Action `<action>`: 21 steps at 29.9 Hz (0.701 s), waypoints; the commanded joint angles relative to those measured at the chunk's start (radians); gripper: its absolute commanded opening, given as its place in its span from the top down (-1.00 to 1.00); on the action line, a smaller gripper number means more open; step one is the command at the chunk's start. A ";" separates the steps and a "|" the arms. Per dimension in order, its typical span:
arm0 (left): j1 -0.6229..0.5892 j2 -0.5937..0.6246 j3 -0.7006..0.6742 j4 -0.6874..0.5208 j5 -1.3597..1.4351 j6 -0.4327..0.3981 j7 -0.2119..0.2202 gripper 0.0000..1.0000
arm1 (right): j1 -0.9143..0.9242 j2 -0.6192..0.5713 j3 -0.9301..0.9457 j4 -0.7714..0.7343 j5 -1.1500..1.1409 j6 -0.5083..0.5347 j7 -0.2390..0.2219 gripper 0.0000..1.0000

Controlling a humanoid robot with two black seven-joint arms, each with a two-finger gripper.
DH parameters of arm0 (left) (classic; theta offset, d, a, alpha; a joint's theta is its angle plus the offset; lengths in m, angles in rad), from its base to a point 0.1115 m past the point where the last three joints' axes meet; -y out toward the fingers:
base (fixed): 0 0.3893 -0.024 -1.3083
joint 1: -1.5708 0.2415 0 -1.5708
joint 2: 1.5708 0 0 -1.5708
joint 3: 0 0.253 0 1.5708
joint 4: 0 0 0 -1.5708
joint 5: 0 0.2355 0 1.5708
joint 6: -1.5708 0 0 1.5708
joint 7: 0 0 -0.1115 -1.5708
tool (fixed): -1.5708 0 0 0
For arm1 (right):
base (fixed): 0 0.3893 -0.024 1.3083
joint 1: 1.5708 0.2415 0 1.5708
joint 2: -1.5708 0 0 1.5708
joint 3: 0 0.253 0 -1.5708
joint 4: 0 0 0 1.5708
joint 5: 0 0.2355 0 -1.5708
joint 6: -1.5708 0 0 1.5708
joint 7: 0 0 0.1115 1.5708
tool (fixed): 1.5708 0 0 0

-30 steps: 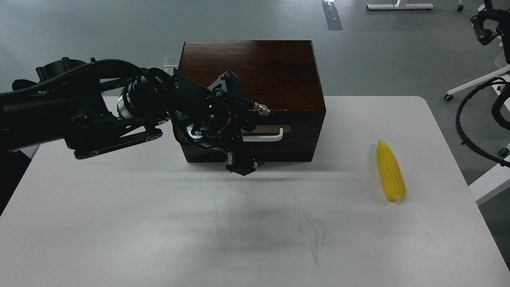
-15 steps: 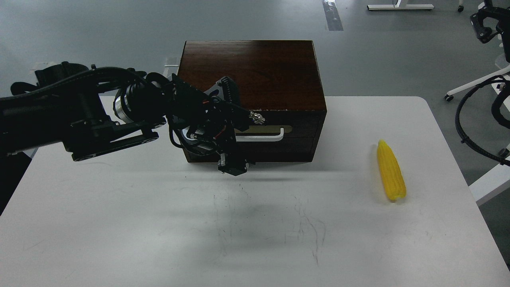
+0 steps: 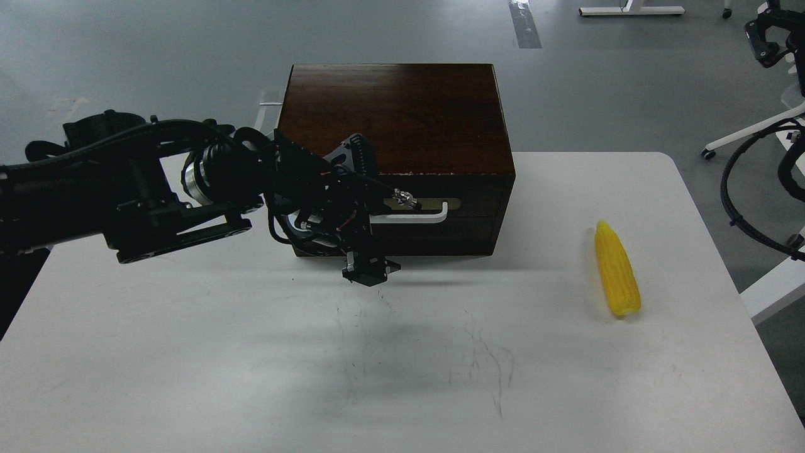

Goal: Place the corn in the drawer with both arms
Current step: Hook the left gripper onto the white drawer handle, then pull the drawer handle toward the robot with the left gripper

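On the white table (image 3: 188,377) sits one dark brown wooden box (image 3: 396,116), and everything gets placed off it. One drawer (image 3: 465,217) in its front face, and it looks pushed in flush with the box — no cream inner sides showing. One white bar handle (image 3: 424,216) runs across the drawer on one brass-coloured plate (image 3: 440,204); along the top front edge of the box, pale chips in the wood.

One arm in play: the left arm (image 3: 126,195) comes across from the left of the box, silver wrist ring and black cables in plain sight, covering the left part of the drawer front. The left gripper (image 3: 370,272) hangs just in front of the box's lower edge, below the middle of the handle, pointing down at the table. It's a small dark block from here — its two fingers can't be told apart, so how far open it is I cannot tell, and nothing can be seen in its hold.

One corn (image 3: 617,268), bright yellow, lies flat on the table well to the right of the box, pointed tip toward the far side, nothing touching it.

No brand, label or writing readable anywhere
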 commanded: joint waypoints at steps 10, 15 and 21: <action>-0.006 0.010 0.000 -0.048 0.006 0.000 -0.004 -0.87 | 0.009 -0.002 -0.002 0.001 0.001 0.000 0.000 -1.00; -0.007 0.010 0.000 -0.080 0.006 0.000 -0.005 -0.88 | 0.009 -0.006 -0.003 -0.001 -0.001 0.000 -0.001 -1.00; -0.006 0.013 0.000 -0.080 0.006 0.000 -0.005 -0.88 | 0.009 -0.008 -0.002 -0.001 -0.001 0.000 0.000 -1.00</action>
